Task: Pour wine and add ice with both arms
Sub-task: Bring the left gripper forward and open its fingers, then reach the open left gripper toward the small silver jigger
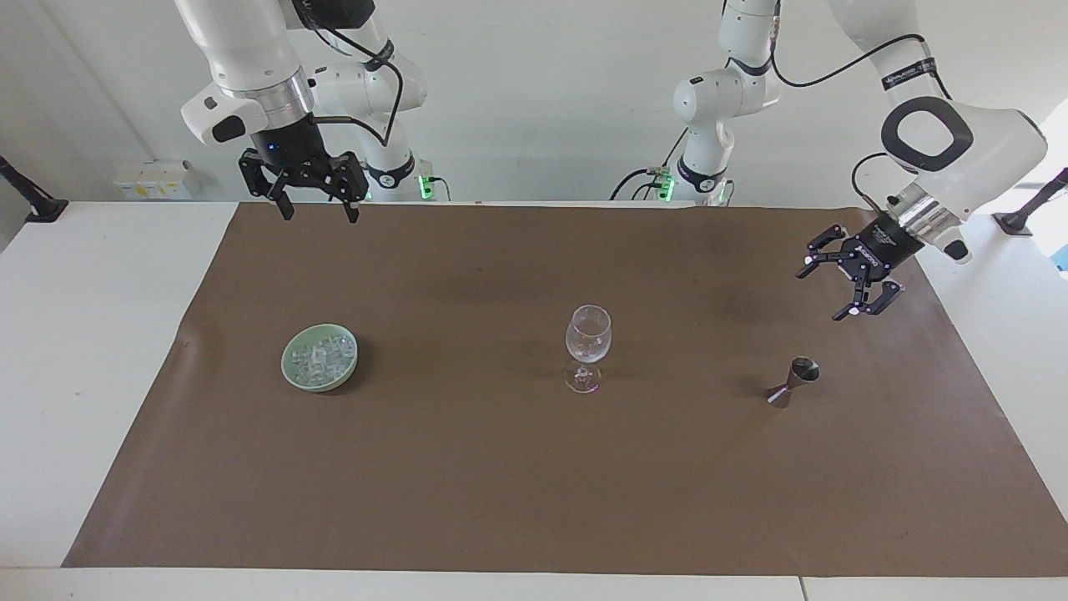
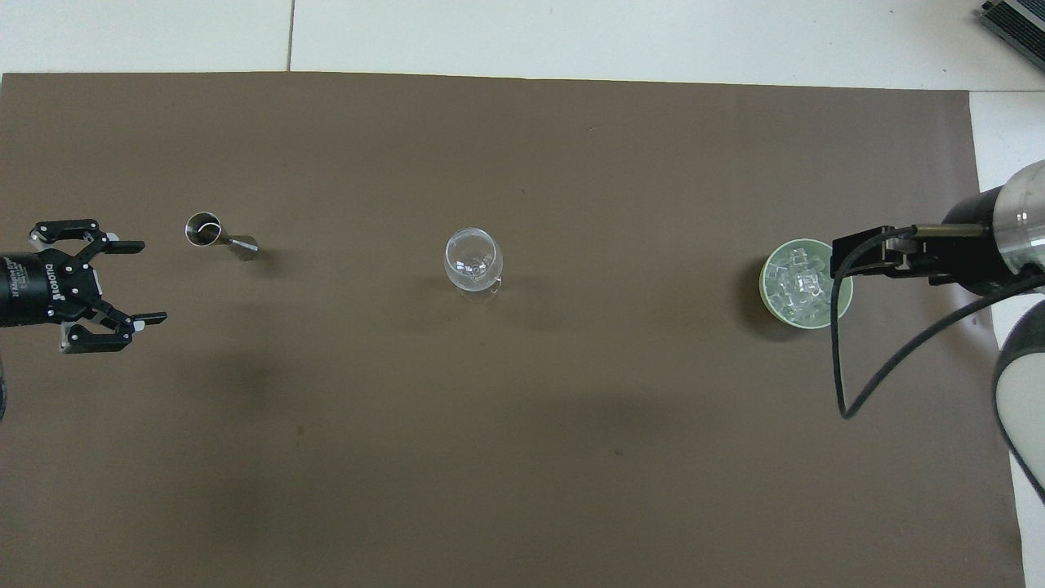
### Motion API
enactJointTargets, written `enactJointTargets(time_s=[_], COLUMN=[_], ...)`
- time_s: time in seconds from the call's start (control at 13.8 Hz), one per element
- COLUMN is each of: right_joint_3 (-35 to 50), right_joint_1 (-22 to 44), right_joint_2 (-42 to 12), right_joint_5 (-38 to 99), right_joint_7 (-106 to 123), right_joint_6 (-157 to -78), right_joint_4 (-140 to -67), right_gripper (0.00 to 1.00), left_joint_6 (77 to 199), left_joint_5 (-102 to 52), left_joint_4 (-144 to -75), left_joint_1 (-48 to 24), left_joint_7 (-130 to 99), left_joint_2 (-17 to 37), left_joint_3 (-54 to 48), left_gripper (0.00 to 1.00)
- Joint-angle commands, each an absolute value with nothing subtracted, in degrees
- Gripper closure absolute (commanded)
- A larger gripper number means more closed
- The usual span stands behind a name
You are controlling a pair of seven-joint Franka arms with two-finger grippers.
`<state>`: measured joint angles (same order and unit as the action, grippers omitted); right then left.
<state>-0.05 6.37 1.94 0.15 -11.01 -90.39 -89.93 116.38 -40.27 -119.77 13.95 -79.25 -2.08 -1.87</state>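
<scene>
An empty wine glass (image 1: 588,338) (image 2: 473,260) stands upright mid-mat. A small steel jigger (image 1: 794,381) (image 2: 214,233) stands toward the left arm's end; no wine shows in it or anywhere else. Ice (image 1: 321,355) (image 2: 790,282) fills a pale green bowl (image 1: 289,372) (image 2: 766,287) toward the right arm's end. My left gripper (image 1: 819,295) (image 2: 149,281) hangs open and empty in the air, close beside the jigger. My right gripper (image 1: 315,207) waits open and empty, high over the bowl's end of the mat; in the overhead view its wrist covers part of the bowl.
A brown paper mat (image 1: 467,484) covers most of the white table (image 1: 92,351). Black clamp posts (image 1: 33,200) stand at the table's corners by the robots. A black cable (image 2: 849,392) loops off the right arm's wrist.
</scene>
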Motion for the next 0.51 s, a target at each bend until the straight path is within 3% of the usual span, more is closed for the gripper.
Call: enactJointTargets(time_s=[0.0, 0.43], right_joint_3=[0.00, 0.00], right_joint_1=[5.71, 5.71], right_joint_2=[2.99, 2.99], right_joint_5=[1.49, 1.41], right_joint_7=[-9.67, -9.67], right_joint_6=[-90.62, -90.62], right_joint_4=[-91.14, -91.14], right_gripper=[0.00, 0.00], left_joint_6=[120.30, 124.63], left_joint_5=[-44.47, -54.03], left_joint_4=[-121.81, -125.86], left_joint_1=[15.82, 17.31], left_joint_7=[-79.63, -78.75], left_joint_2=[-1.50, -0.01], left_joint_3=[-2.37, -2.37], left_gripper=[0.00, 0.00])
